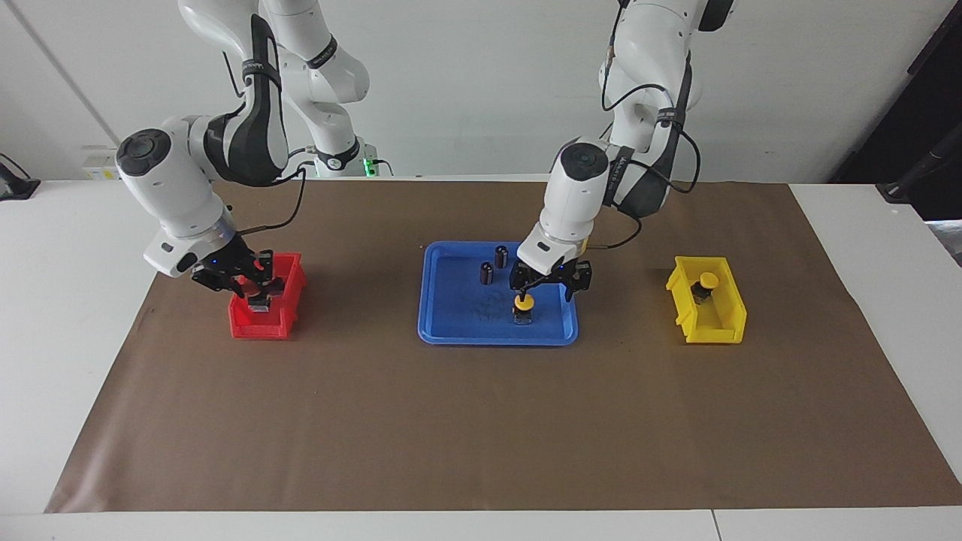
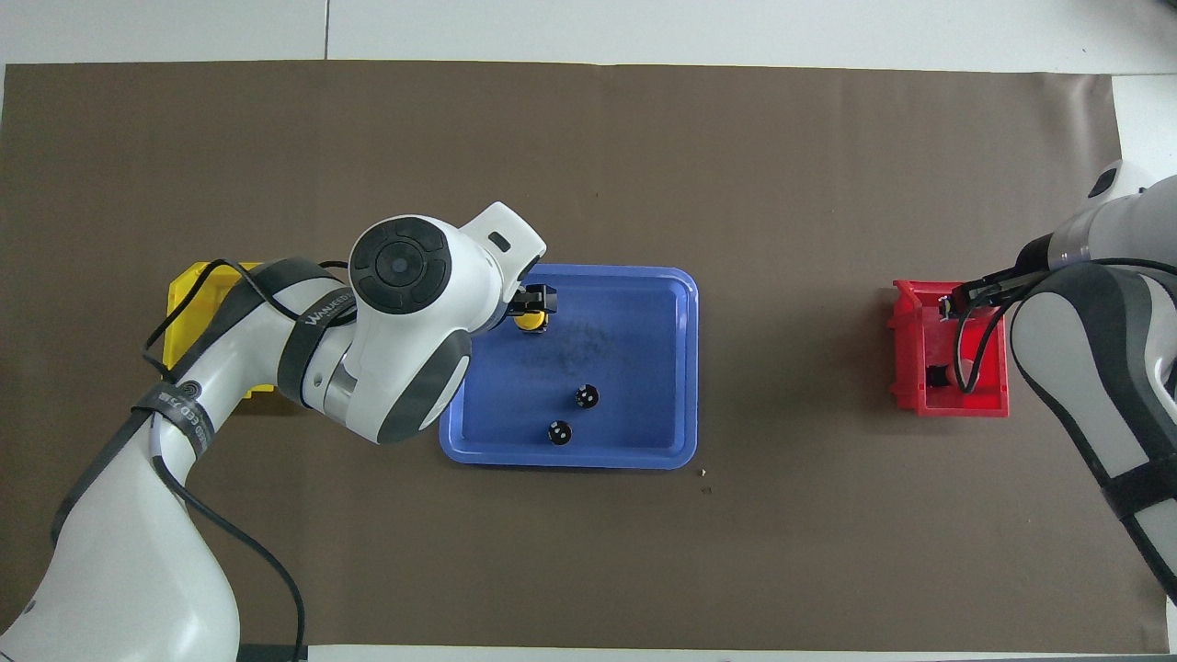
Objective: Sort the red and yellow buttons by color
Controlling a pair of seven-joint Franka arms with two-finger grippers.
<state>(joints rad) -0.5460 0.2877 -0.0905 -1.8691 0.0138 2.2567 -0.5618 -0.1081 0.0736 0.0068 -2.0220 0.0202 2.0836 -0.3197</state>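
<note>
Facing view shows the brown mat (image 1: 481, 421) with wide bare room nearer the camera. The blue tray (image 1: 451, 330) sits mid-table, the red bin (image 1: 259, 327) and yellow bin (image 1: 725, 327) toward its ends. The left gripper (image 1: 535, 289) stands spread over a yellow button (image 1: 523, 306) (black base) in the tray. The right gripper (image 1: 244, 282) is above the red bin; its grasp I cannot tell. Another yellow button (image 1: 705, 285) lies in the yellow bin. The arm band reads "WANJEED".
</note>
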